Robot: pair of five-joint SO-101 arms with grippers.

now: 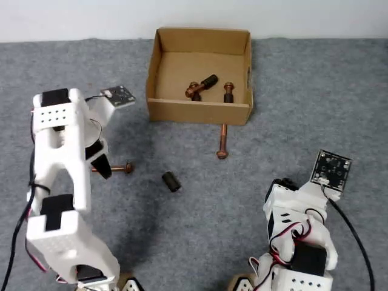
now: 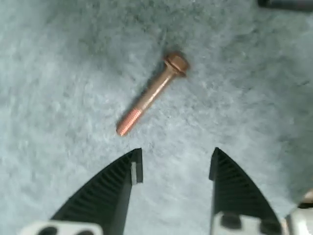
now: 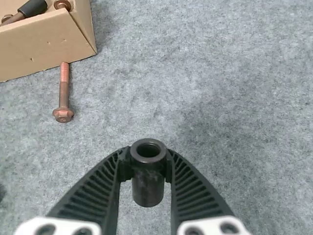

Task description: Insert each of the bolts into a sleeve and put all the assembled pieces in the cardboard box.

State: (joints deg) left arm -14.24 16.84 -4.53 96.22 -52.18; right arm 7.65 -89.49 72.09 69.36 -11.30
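Note:
A copper bolt (image 2: 151, 93) lies on the grey carpet just ahead of my left gripper (image 2: 176, 159), which is open and holds nothing. In the high view this bolt (image 1: 118, 168) sits beside the left gripper (image 1: 101, 163). My right gripper (image 3: 146, 157) is shut on a black sleeve (image 3: 146, 176) held upright, bore up, above the carpet. A second bolt (image 1: 222, 142) lies in front of the cardboard box (image 1: 200, 112); it appears as a bolt (image 3: 62, 93) in the right wrist view too. A loose black sleeve (image 1: 171, 181) rests mid-table. Three bolt pieces (image 1: 200, 86) lie inside the box.
The white left arm (image 1: 60, 170) stands tall at the left, and the right arm (image 1: 297, 224) sits low at the front right. The box corner (image 3: 44, 41) is near the second bolt. Open carpet lies between the arms.

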